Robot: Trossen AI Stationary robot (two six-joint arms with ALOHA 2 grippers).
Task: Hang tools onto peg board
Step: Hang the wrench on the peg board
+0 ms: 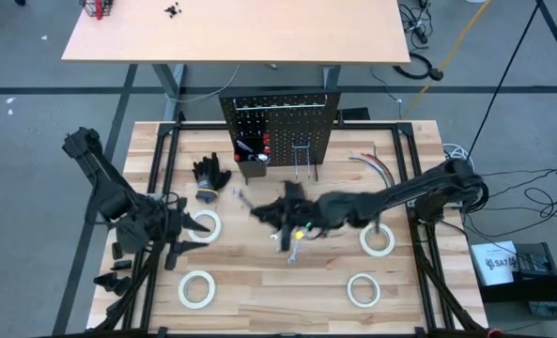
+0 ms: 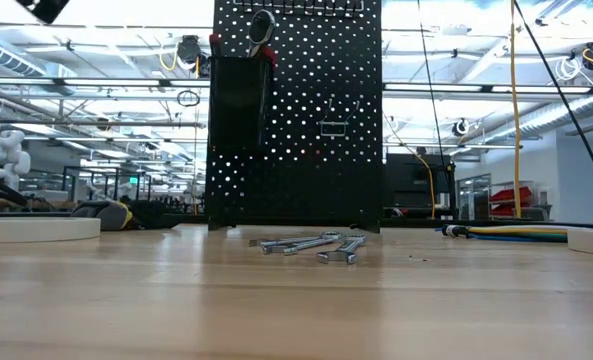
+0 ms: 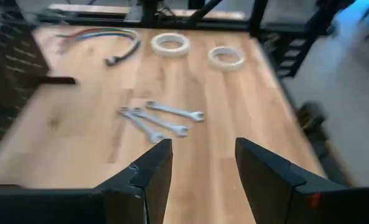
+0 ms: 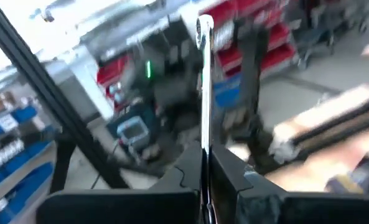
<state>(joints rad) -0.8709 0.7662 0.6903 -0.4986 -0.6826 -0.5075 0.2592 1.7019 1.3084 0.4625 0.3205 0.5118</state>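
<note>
The black peg board (image 1: 280,127) stands at the table's far edge, and its box bin (image 1: 253,158) holds red- and black-handled tools. In the low view a ratchet (image 2: 261,30) sticks out of the bin (image 2: 238,100). Three silver wrenches (image 3: 162,118) lie flat on the table's middle (image 2: 311,243). My right gripper (image 1: 259,212) reaches in over them from the right, shut on another silver wrench (image 4: 204,81). My left gripper (image 3: 203,168) hovers open and empty at the left (image 1: 184,232), beside a white tape roll (image 1: 203,223). My right gripper pinches the wrench's shaft (image 4: 205,140) between its two shut fingers. The fingers point about level toward the table's left. The wrench sticks out past the fingertips, its head (image 4: 204,25) free, lifted clear of the table. Its other end is hidden between the fingers.
Three more tape rolls lie at the near left (image 1: 195,286), near right (image 1: 363,289) and right (image 1: 377,239). Black gloves (image 1: 209,174) sit left of the bin. Coloured cables (image 1: 372,164) curve at the far right. A black frame rail (image 1: 156,169) borders the table.
</note>
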